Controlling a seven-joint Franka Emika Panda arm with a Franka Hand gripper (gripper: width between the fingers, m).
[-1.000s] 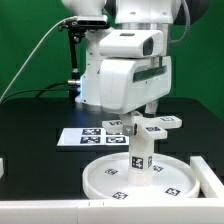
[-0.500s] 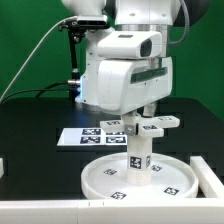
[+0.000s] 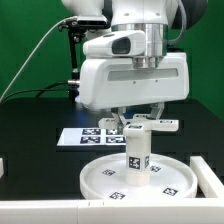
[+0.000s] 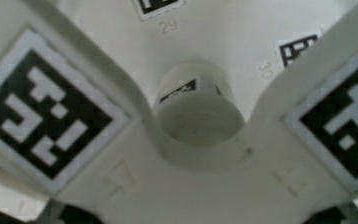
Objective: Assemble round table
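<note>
The white plastic cylinder leg (image 3: 137, 152) with black-and-white square tags stands upright in the middle of the large white rimmed round disc (image 3: 108, 181) on the black counter (image 3: 40, 150). The pincer (image 3: 138, 124) is closed on the white cross-shaped piece on top of the leg. The wrist view shows the leg's hollow end (image 4: 197, 115) between the cross-shaped piece's tagged arms (image 4: 51, 105).

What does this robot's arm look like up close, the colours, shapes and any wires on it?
The arm is glossy white with rounded, chunky casings and dark joint seams. A dark grey oval cap sits on its front. The end effector has two slim fingers, largely hidden under a wide boxy white body. A thin pale cable arcs behind it toward a black bracket, against a green backdrop.
</note>
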